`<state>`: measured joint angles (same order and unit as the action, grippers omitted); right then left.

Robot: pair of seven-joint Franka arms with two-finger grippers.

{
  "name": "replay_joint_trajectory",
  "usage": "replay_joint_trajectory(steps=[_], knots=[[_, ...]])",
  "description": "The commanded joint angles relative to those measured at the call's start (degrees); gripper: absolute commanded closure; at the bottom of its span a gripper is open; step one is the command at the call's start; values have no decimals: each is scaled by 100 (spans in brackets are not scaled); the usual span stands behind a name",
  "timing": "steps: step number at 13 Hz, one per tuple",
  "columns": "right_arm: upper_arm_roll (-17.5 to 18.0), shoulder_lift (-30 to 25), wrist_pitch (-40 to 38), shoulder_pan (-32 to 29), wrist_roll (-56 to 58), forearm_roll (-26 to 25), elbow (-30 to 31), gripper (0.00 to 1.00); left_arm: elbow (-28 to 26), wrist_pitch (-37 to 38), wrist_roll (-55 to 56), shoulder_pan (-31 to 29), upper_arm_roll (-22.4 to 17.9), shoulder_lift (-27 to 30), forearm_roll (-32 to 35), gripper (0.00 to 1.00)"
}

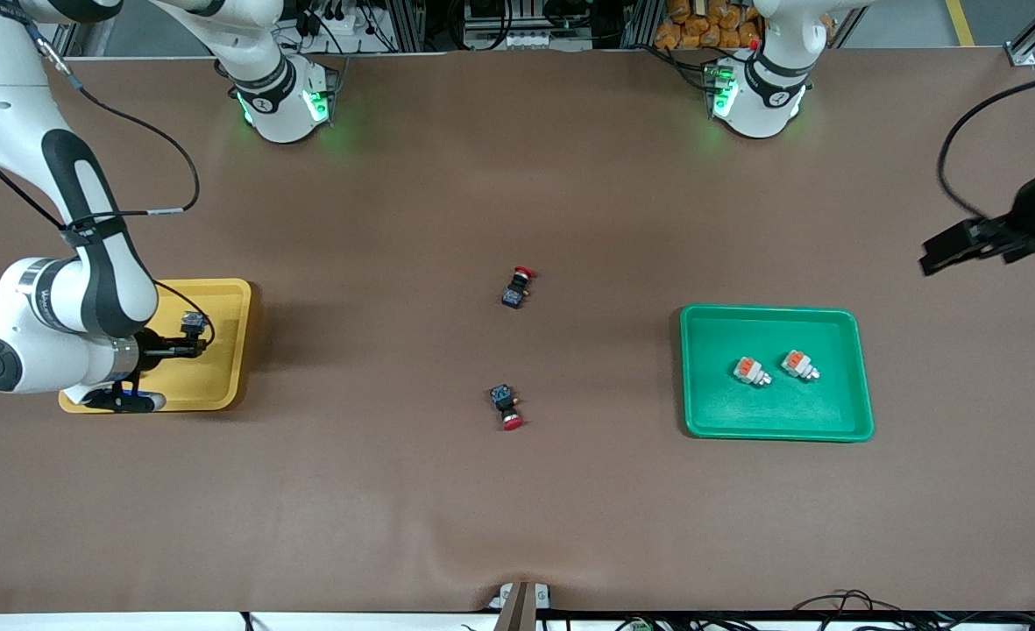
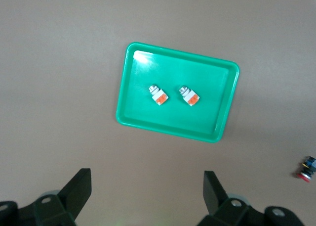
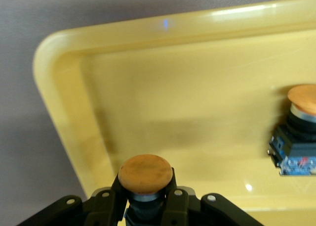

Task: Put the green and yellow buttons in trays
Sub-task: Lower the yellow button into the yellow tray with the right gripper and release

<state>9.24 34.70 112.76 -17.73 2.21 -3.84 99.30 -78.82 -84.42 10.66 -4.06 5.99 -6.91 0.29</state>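
My right gripper (image 3: 146,186) is shut on a yellow-capped button (image 3: 145,173) with a black-blue body, held low over the yellow tray (image 3: 148,112). A second yellow-capped button (image 3: 302,132) lies in that tray. From the front, the right gripper (image 1: 188,340) is over the yellow tray (image 1: 230,350) at the right arm's end of the table. The green tray (image 1: 727,412) holds two white-grey buttons (image 1: 752,371) (image 1: 799,365) with orange patches, side by side. My left gripper (image 1: 942,250) hangs open and empty above the table near the left arm's end. Its wrist view shows the green tray (image 2: 212,87) well below the left gripper (image 2: 146,177).
Two red-capped buttons with black-blue bodies lie on the brown mat between the trays, one (image 1: 517,287) farther from the front camera and one (image 1: 506,407) nearer. One red-capped button (image 2: 306,167) also shows in the left wrist view.
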Motion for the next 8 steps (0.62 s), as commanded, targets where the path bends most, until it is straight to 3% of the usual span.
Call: replay_joint_trajectory(steps=[1,4,6,8], knots=[[113,124,132,-151,104,-126,54,100,-861,-83,-161,669,-853,724,-284,0],[113,186,220,-160,104,-126,54,73,-1022,-75,-161,670,-871,910,-249,0],[113,186,220,-151,60,-117,36,0,-1013,-57,-170,617,-836,928,-284,0],[113,177,124,-90,25,-117,-25,0,-1057,-48,-170,652,-818,1024,-267,0]])
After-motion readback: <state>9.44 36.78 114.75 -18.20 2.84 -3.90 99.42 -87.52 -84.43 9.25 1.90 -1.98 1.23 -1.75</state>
